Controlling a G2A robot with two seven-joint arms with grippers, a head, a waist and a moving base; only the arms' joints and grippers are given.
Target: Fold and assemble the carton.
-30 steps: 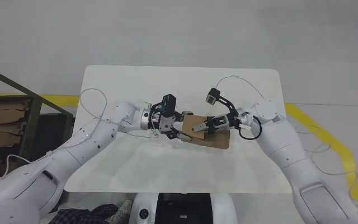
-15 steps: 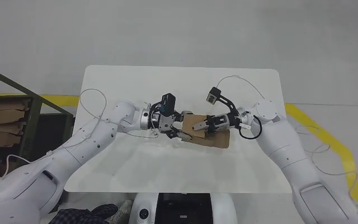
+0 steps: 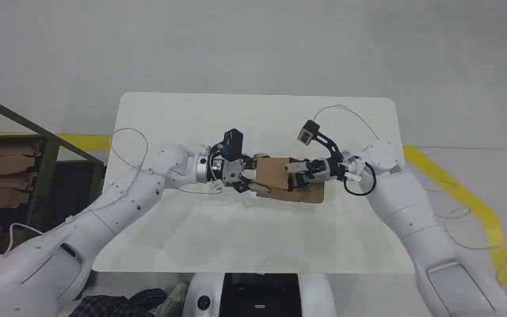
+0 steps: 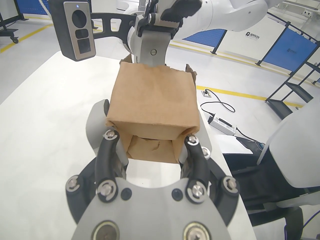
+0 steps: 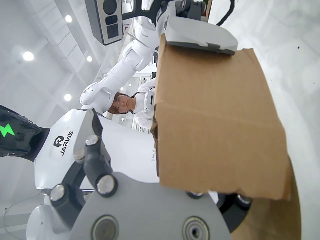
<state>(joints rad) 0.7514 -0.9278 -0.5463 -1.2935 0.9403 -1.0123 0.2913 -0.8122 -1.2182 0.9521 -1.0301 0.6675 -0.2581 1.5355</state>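
Note:
The brown carton (image 3: 279,176) is held just above the middle of the white table (image 3: 158,119), opened into a box shape. My left gripper (image 3: 242,177) is shut on the carton (image 4: 153,101), a finger (image 4: 96,126) pressed against each side wall and the open end facing its wrist. My right gripper (image 3: 301,173) is open at the opposite end. In the left wrist view one of its white fingers (image 4: 152,51) goes down behind the far edge and the black-padded one is raised clear. In the right wrist view the carton (image 5: 217,126) hides one finger; the other finger (image 5: 87,128) stands apart from it.
A white cable (image 3: 348,113) loops over the table's far right part, another (image 3: 131,147) near the left arm. A rack with flat cardboard sheets (image 3: 17,170) stands off the table's left side. Bare table surface lies all around the carton.
The carton has gone from a flattened, skewed shape to a squarer box. My right gripper has drawn back toward the carton's right end; the left wrist has turned slightly.

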